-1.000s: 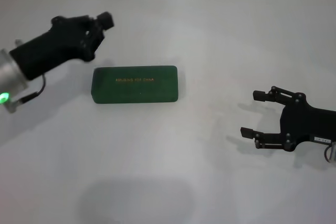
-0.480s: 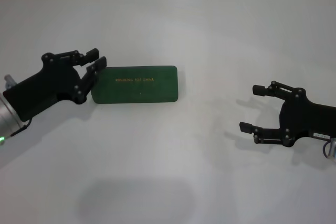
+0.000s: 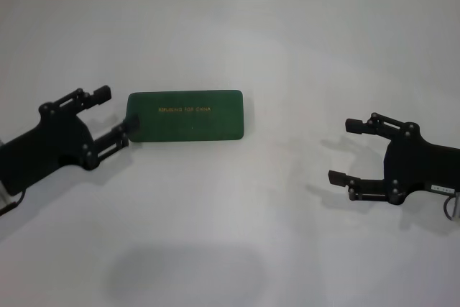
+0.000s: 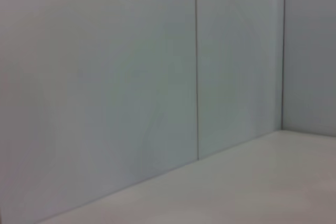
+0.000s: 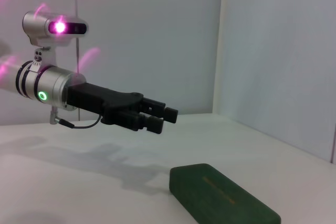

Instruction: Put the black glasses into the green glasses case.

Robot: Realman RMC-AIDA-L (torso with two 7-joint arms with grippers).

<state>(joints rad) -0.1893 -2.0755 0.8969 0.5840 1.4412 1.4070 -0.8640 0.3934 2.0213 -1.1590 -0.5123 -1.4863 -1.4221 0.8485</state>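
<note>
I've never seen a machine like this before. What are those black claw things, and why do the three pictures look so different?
Those claws are a robot's two hands, called grippers. The head view looks down from a camera on the robot's head. The left gripper floats by the end of a closed green glasses case, jaws open. The right gripper waits off to the other side, jaws open too. Neither holds anything. The case lies flat on a white table, and no glasses can be seen anywhere. The other two pictures come from cameras on the robot's wrists. The left wrist one shows only a wall and table. The right wrist one looks across at the left gripper above the case.
</note>
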